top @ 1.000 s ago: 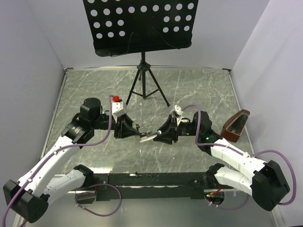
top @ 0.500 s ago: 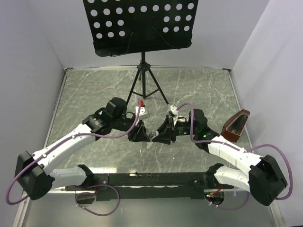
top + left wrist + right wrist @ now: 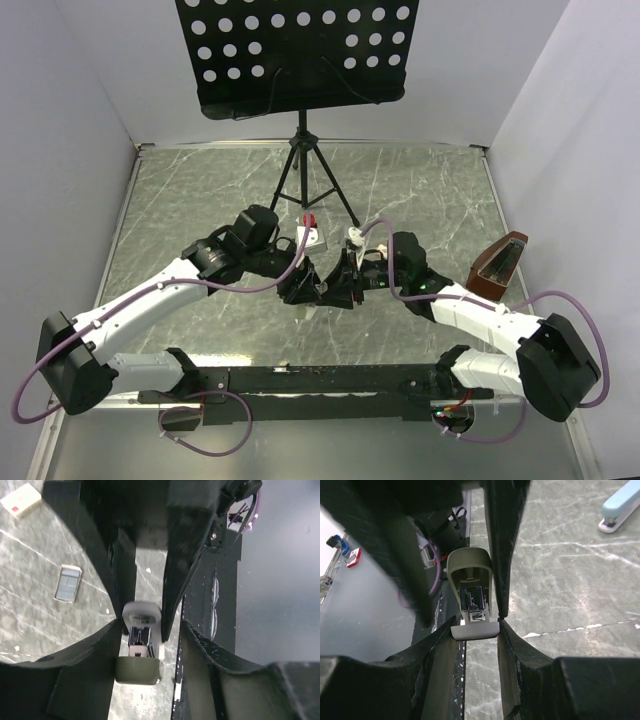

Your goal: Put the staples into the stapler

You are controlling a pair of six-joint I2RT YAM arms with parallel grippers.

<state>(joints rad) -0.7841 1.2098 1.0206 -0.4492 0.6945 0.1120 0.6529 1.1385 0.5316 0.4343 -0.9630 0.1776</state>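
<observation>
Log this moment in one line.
stapler open, clamped in right jaws | left jaws flanking it, grip unclear | staple strip on table | staple box on table

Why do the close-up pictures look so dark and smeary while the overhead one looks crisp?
Top external view: evenly lit and sharp, with a pale sheen on the table. Left wrist view: the fingers sit near the lens, so they loom dark and soft, but the stapler between them is fairly sharp. Right wrist view: one finger is smeared, but the stapler's metal looks crisp.
</observation>
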